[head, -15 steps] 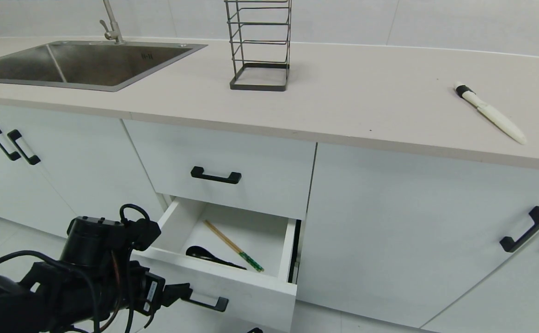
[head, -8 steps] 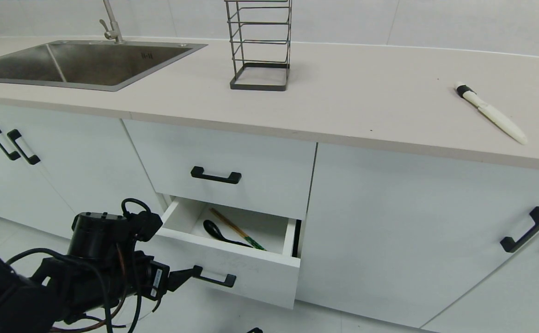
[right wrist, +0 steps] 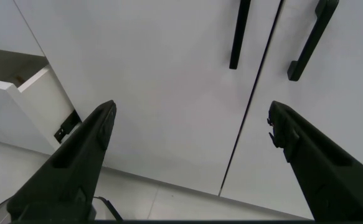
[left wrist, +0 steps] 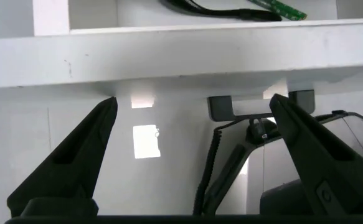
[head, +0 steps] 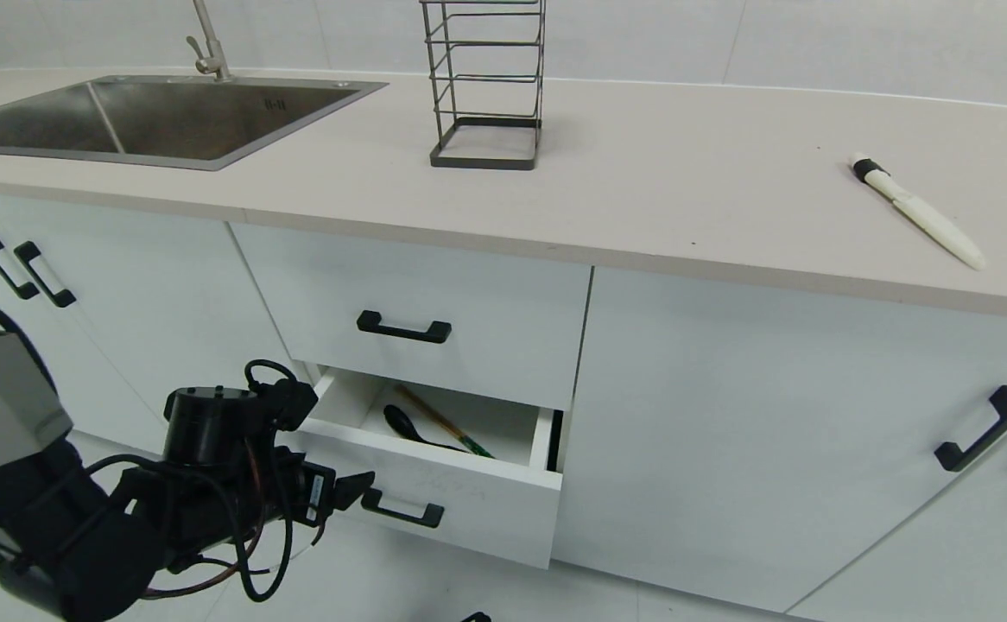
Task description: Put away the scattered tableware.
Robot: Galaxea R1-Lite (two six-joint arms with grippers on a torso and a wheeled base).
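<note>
The lower drawer stands partly open. A black spoon and a pair of chopsticks with green tips lie inside. My left gripper is open, pressed up to the drawer front at the left end of its black handle. In the left wrist view the left gripper has its fingers spread below the drawer front, beside the handle. A white-sheathed knife lies on the counter at the right. My right gripper is open with nothing in it, facing white cabinet doors.
A black wire rack stands on the counter at the back, with a steel sink to the left. The upper drawer is closed. Cabinet door handles sit ahead of the right gripper.
The lower drawer has slid inward, from wide open to partly open. My left gripper moved toward the cabinet with the drawer front. The knife has not moved.
</note>
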